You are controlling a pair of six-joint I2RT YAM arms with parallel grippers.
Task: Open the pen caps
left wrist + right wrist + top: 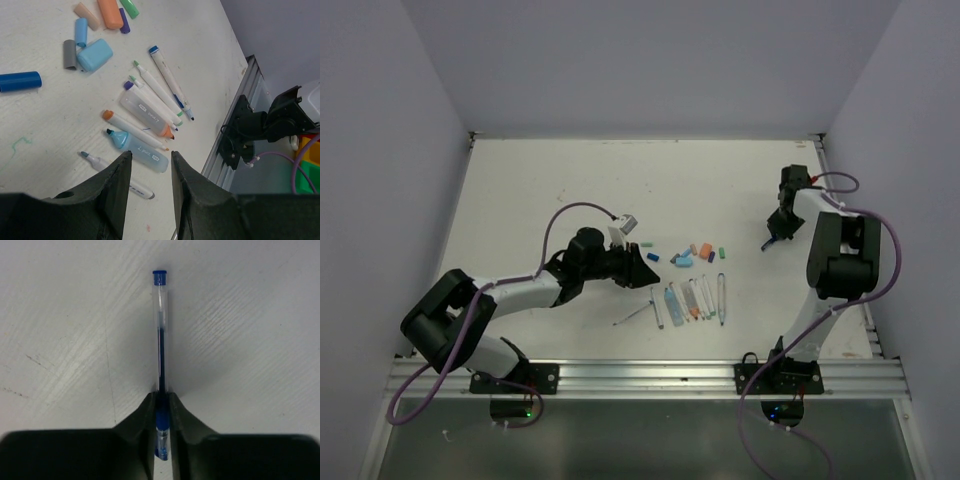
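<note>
So, the right gripper (pixel 161 397) is being clamped onto a blue pen (pixel 160 340) with a clear barrel, way over on the right side of the table (pixel 520 190) and well apart from everything else. Its fingers (pixel 142 417) are being squeezed narrow around a dark blue section near the pen's near end. The rest of the barrel is being pointed straight away from the wrist, low over the white surface, with a little blue plug (pixel 159 277) at the far tip. Whether that dark blue section is the cap can't be told.

The left gripper (pixel 150 155) is being held above the middle of the table, jaws partway apart, with nothing being gripped between them. Right below it, a row of uncapped pens (pixel 150 100) is being left lying side by side.

The pen caps (pixel 684 262) are lying loose in a small cluster just beyond that row: an orange cap (pixel 110 13), a green cap (pixel 129 7), a slim light blue cap (pixel 81 31) and a chunkier light blue cap (pixel 95 55). A dark blue cap (pixel 20 81) is lying off to one side of the bunch, near the left gripper.
</note>
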